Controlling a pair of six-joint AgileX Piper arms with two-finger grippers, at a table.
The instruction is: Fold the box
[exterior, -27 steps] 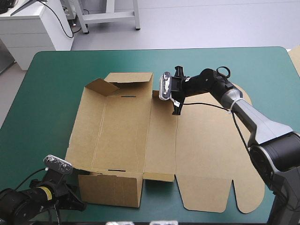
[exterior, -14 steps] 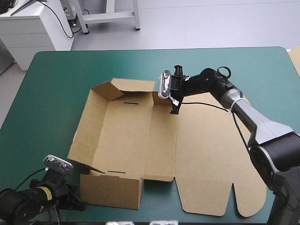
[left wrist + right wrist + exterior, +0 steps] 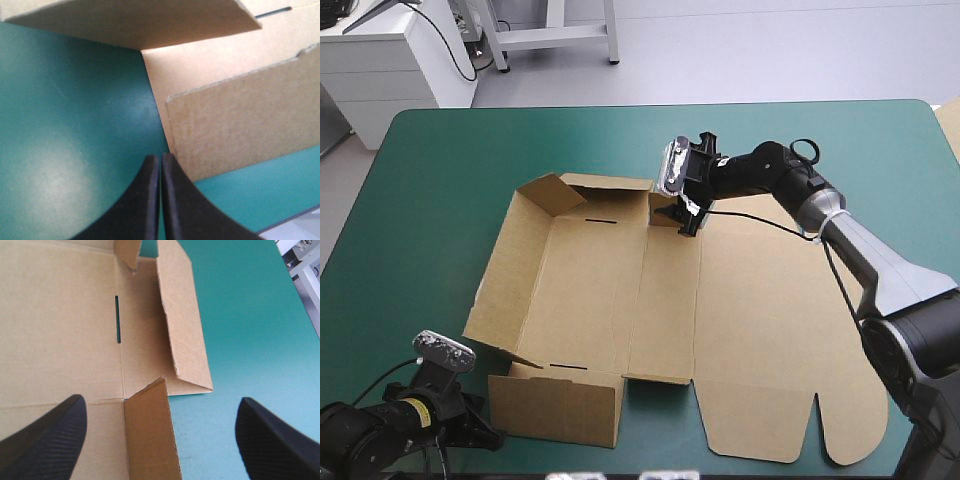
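Brown box (image 3: 610, 300) half-formed on the tabletop (image 3: 440, 180), walls partly raised.
The right gripper (image 3: 160, 407), spread wide, straddles the small far flap (image 3: 150, 435), seemingly to stand it up for tucking; the left gripper (image 3: 160, 162), pressed together, rests by the near wall (image 3: 560, 405).

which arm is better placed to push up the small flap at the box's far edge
Right, probably. The right gripper hangs with its open fingers straddling the small flap at the far edge of the box. The left gripper is shut, low by the near wall.
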